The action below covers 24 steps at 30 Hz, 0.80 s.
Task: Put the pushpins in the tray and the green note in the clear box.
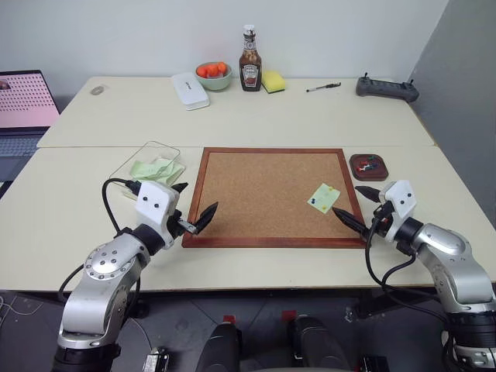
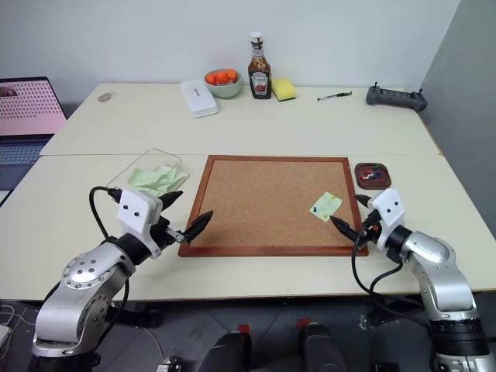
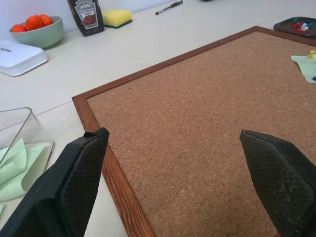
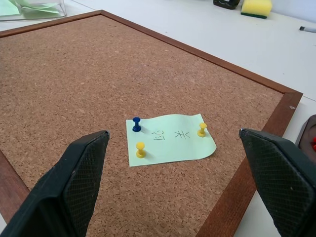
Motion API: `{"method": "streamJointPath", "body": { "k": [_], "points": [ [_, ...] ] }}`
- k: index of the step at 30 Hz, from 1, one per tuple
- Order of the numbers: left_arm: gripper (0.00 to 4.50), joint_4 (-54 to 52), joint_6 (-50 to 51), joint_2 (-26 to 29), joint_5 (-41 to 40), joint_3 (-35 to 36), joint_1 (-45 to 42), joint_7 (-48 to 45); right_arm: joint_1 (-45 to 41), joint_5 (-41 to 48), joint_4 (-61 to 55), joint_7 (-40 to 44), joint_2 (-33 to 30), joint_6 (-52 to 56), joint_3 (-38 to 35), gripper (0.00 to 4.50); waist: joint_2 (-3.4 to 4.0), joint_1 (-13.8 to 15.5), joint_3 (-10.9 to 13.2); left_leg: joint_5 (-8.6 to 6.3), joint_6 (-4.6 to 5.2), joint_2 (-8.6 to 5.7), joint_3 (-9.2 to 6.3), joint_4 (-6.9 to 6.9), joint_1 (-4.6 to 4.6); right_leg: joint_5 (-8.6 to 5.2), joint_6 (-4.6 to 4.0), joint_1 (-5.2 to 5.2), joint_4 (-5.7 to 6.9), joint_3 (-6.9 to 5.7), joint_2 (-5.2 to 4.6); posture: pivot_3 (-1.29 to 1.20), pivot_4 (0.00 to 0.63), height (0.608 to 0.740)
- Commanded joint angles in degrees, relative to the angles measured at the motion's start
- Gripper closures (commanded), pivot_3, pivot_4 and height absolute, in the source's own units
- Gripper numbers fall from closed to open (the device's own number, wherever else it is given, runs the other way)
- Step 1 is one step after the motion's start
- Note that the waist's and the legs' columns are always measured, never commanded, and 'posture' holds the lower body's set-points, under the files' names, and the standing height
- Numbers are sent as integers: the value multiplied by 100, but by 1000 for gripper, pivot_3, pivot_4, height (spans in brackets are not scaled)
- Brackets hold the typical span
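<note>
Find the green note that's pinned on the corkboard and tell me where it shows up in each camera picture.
Left eye view: green note near the corkboard's right edge.
Right eye view: same spot.
Left wrist view: a corner at the right border.
Right wrist view: centre, held by three pushpins.
Shared landmark: the corkboard's wooden frame.

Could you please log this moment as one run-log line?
green note: pinned on corkboard, three pushpins | left gripper: open | right gripper: open
</note>
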Motion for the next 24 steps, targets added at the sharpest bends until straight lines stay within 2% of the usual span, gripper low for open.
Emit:
{"method": "streamJointPath", "body": {
  "k": [1,6,9,20,23,24],
  "points": [
    [0,-53,8,52,-37,138,-103,22,-44,28,-95,4,24,-109,-56,44,0,0,0,0,0,0,0,0,0,0,0,0,0,0,0,0,150,740],
    [0,28,-160,89,-64,103,-259,-144,37,29,-124,-1,40,-148,-86,44,0,4,0,0,0,0,0,0,0,0,0,0,0,0,0,0,150,740],
    [419,50,-220,87,-59,36,-351,-216,63,20,-134,0,37,-167,-81,0,0,3,0,0,0,0,0,0,0,0,0,0,0,0,0,0,150,740],
    [2823,190,-143,164,-106,-361,-734,-642,79,36,-262,-74,88,-114,-90,0,0,-2,0,0,0,0,0,0,2,1,0,2,2,0,2,0,150,740],
    [3198,385,-173,150,-120,-560,-903,-842,64,59,-321,-111,111,-59,-89,0,0,2,0,0,0,0,0,0,2,1,0,2,1,1,2,0,150,740],
    [3481,497,-173,93,-136,-633,-1017,-884,55,81,-343,-136,135,-21,-91,0,0,3,0,0,0,0,0,1,2,1,0,2,1,1,2,0,150,740]
  ]
}}
